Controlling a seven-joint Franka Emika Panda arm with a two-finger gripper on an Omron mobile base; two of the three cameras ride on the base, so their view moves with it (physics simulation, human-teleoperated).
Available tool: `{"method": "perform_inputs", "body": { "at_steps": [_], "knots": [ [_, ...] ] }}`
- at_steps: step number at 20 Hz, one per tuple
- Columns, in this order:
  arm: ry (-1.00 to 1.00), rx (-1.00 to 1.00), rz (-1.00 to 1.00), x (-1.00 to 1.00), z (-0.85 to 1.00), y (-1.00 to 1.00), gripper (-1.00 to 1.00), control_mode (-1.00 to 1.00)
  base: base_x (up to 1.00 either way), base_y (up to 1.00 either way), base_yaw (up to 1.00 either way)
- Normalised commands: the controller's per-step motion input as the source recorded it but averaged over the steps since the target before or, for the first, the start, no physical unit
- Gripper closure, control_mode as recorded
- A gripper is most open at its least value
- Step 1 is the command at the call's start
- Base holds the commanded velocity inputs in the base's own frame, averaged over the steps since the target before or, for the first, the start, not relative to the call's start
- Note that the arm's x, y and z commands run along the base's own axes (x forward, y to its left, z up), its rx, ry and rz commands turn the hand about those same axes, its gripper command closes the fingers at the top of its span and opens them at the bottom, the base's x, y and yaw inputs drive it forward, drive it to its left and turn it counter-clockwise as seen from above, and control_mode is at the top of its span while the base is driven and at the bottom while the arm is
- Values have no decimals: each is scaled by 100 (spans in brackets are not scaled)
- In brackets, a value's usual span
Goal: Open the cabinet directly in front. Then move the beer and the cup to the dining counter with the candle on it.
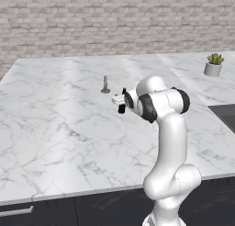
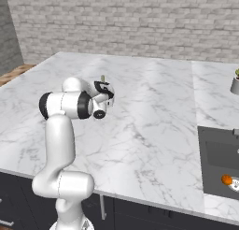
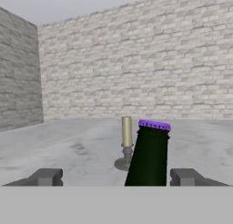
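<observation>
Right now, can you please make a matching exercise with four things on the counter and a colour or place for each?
Things:
1. beer
2. candle
3. potted plant
4. claw

Descriptions:
A. white pot, far right of the marble
B. open, one finger each side of the bottle
C. dark bottle, purple cap
D. grey-green stick on a round base

Pairs: 1-C, 2-D, 3-A, 4-B

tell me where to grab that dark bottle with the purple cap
Grip the dark glass bottle with the purple cap across its body below the neck, coming level from the hand camera's side. It stands tilted between the open pincer fingertips; the thin grey-green candle stands just behind, so don't push deeper.
</observation>
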Motion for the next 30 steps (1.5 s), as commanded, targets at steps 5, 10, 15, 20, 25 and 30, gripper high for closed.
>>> {"method": "perform_inputs", "body": {
  "at_steps": [5, 10, 15, 20, 25, 30],
  "knots": [
    [0, 0, 0, 0, 57, 0, -100, -100, 0, 0, 0],
    [0, 0, 0, 0, 86, 0, -100, -100, 0, 0, 0],
    [4, 0, -1, 0, 93, 0, -100, -100, 0, 0, 0],
    [19, 0, -7, -44, 100, -26, -100, -100, 0, 0, 0],
    [26, 0, -9, -86, 100, -43, -100, -100, 0, 0, 0],
    [21, 0, -8, -100, 100, -72, -100, -100, 0, 0, 0]
  ]
}}
